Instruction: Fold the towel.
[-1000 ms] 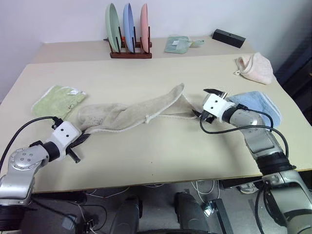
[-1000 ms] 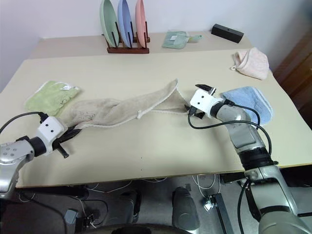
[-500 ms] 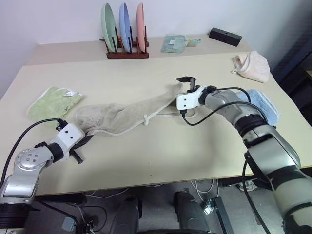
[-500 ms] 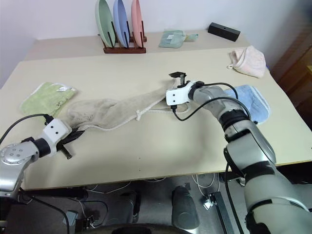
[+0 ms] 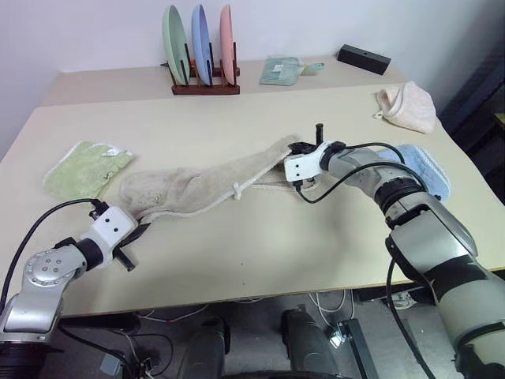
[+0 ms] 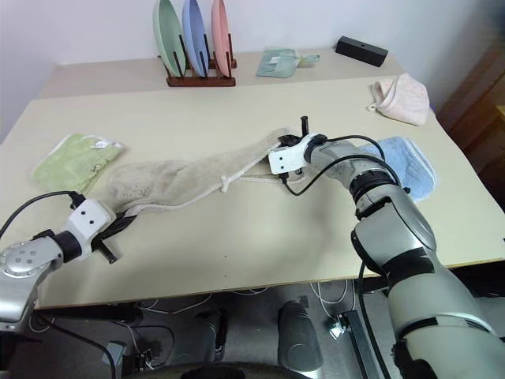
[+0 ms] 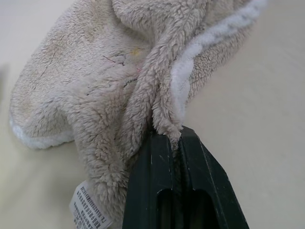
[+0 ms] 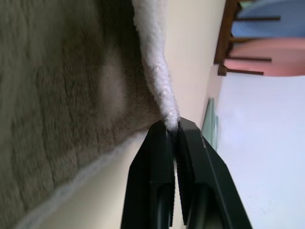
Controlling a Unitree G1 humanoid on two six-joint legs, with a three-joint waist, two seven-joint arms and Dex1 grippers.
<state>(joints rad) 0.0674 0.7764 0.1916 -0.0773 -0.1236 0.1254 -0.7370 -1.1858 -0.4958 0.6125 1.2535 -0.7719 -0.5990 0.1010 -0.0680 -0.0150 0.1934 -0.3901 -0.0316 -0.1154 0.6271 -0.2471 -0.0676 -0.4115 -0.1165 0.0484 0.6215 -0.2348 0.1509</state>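
Note:
The beige towel (image 5: pixel 197 185) lies bunched in a long strip across the middle of the table, running from lower left to upper right. At the strip's left end my left gripper (image 5: pixel 140 230) is shut on a fold of the pile, and the left wrist view shows the cloth pinched between its fingers (image 7: pixel 157 157), a small label hanging beside them. At the right end my right gripper (image 5: pixel 294 148) is shut on the towel's white edge trim (image 8: pixel 157 71), which rises straight out of its closed jaws.
A light-green cloth (image 5: pixel 83 166) lies at the table's left, a light-blue cloth (image 5: pixel 426 167) just behind my right forearm and a pink cloth (image 5: pixel 410 106) at the far right. On the back table stand a plate rack (image 5: pixel 201 47), a teal-green plastic dustpan (image 5: pixel 284 71) and a black box (image 5: pixel 367 57).
My right gripper travelled left to the towel's right end, rolled over, and went from open to shut on the white edge. The left gripper kept its hold and stayed in place.

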